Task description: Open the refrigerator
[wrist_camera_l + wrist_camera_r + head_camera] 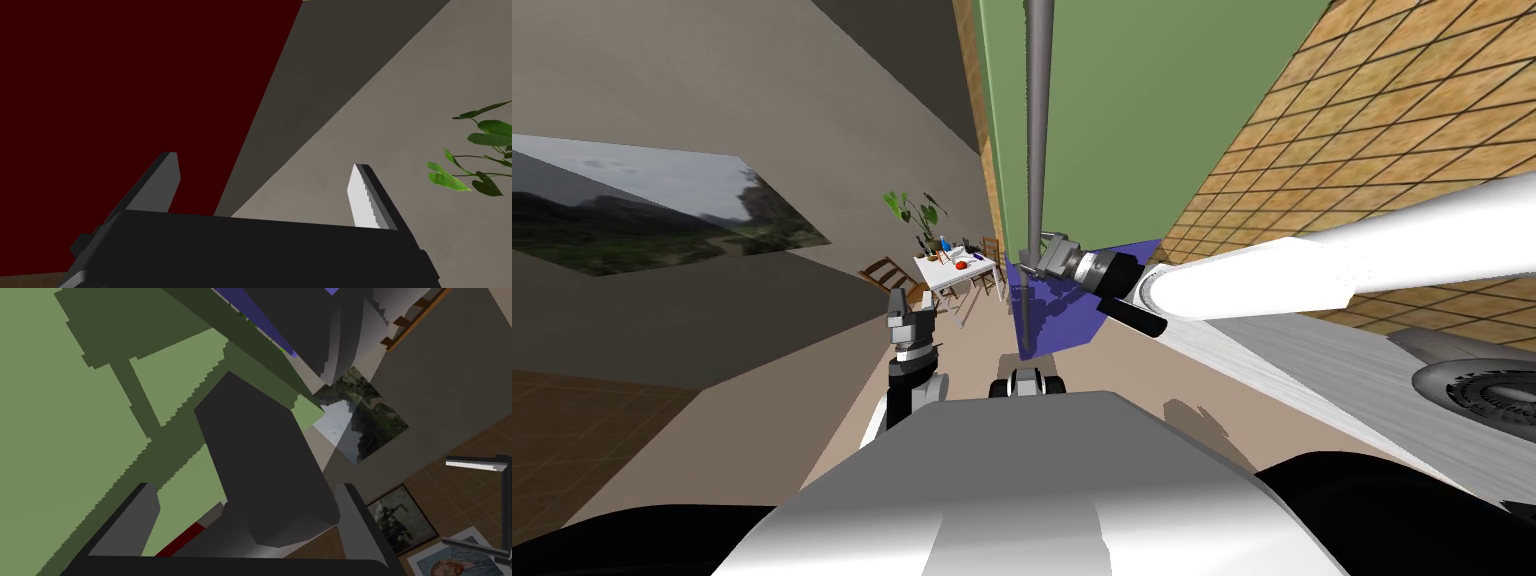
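You will find the left claw hanging low and well apart from the refrigerator's handle, on its left. Its fingers stand wide with nothing between them.

The right claw is at the lower end of the handle, reached in from the handle's right. Its fingers are spread, one on each side of the handle. In the right wrist view the handle lies close against one finger, while a clear gap shows at the other, so the claw is around the handle but not clamped on it.

The handle is a long grey bar running up the green refrigerator door. The door lies directly behind the handle and extends to its right. A blue panel sits just below the handle's lower end.

Far beyond the handle and to its left stands a white bench carrying small items, too small to identify. A wooden chair and a green plant stand further left of the handle.
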Controlling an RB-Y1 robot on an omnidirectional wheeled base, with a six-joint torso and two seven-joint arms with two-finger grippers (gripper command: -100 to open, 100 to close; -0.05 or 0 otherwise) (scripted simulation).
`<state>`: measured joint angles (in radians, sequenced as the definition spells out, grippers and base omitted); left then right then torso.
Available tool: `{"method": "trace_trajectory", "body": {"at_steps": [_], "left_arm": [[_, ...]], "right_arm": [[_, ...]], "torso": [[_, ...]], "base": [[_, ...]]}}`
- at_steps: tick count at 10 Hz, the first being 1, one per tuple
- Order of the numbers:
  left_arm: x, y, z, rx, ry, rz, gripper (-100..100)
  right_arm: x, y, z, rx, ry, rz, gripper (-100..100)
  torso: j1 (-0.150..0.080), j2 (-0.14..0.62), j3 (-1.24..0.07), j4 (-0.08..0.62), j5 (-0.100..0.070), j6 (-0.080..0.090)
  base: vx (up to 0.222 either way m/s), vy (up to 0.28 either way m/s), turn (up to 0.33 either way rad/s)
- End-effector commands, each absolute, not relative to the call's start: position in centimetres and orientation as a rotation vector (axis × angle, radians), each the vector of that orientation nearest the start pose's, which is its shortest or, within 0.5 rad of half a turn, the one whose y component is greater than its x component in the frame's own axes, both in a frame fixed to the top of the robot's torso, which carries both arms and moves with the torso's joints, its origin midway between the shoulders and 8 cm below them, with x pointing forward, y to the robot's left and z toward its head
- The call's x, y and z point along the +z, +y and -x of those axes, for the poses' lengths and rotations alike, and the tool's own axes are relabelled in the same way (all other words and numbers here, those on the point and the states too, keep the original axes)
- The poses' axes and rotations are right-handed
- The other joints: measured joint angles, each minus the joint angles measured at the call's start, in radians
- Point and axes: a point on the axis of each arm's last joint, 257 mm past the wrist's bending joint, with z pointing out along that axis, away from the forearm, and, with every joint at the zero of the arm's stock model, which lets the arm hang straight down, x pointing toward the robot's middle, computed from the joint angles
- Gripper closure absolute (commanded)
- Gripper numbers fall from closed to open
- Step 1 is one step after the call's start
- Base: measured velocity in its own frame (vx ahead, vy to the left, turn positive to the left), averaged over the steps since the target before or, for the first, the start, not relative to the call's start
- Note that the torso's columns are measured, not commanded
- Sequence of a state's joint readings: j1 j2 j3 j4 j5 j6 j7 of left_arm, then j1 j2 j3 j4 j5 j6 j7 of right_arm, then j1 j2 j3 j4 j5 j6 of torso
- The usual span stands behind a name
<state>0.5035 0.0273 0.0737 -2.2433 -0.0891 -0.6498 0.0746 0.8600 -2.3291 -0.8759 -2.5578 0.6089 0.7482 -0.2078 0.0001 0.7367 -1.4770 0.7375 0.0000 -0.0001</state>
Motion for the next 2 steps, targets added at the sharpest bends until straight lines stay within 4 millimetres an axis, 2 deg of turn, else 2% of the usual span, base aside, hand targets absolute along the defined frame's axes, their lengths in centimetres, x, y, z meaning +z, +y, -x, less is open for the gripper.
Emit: {"method": "trace_trajectory", "body": {"at_steps": [1, 2], "left_arm": [[3.42, 28.25, -32.34, -1.275, 0.603, 0.506, 0], [3.42, 28.25, -32.34, -1.275, 0.603, 0.506, 0]], "right_arm": [[10.87, -4.66, -39.61, 0.003, 1.098, 1.07, 0], [10.87, -4.66, -39.61, 0.003, 1.098, 1.07, 0]], "torso": [[0.0, 0.0, 0.0, 0.0, 0.0, 0.0], [0.0, 0.0, 0.0, 0.0, 0.0, 0.0]], "base": [[0.0, 0.0, 0.0], [0.0, 0.0, 0.0]]}}
